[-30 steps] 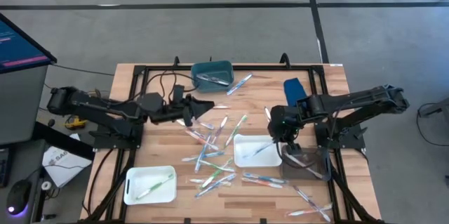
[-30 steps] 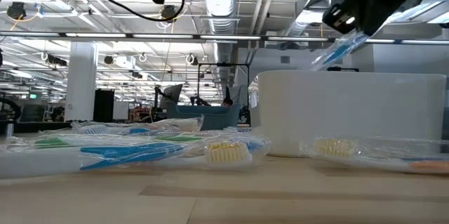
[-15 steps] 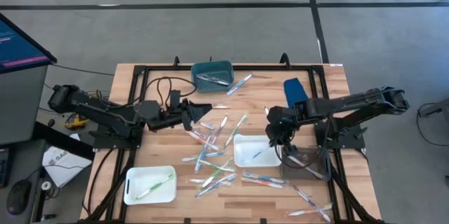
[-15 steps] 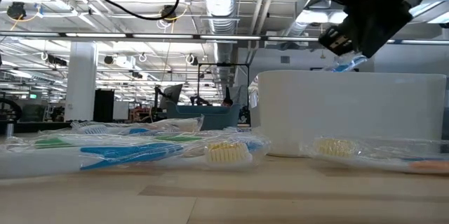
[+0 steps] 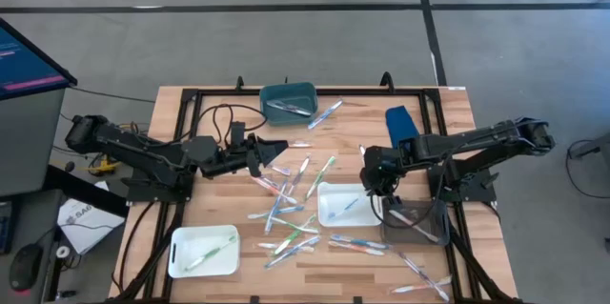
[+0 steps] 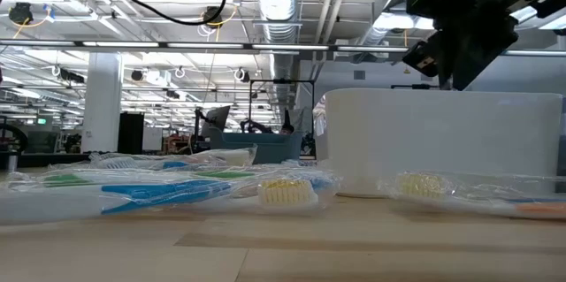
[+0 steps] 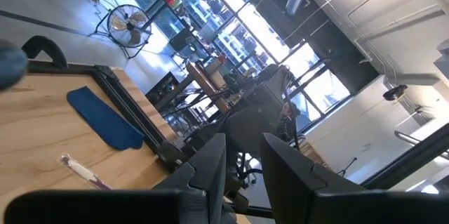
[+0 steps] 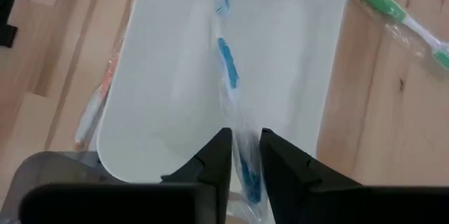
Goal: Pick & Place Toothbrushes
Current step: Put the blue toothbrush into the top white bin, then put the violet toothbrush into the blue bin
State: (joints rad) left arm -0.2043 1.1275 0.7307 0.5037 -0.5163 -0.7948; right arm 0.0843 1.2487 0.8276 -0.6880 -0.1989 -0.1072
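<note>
White tray (image 8: 175,112) — blue toothbrush (image 8: 228,62) lengthwise inside

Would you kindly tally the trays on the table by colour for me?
white tray: 2 (front-left, mid-table)
teal tray: 1
clear tray: 1
Total: 4

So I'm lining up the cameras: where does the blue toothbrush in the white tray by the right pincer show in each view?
High view: blue toothbrush in the white tray, right of centre.
Low view: hidden behind the tray wall.
Left wrist view: not in it.
Right wrist view: centre, running from the tray to between the right pincer fingers.
Shared landmark: the white tray.
</note>
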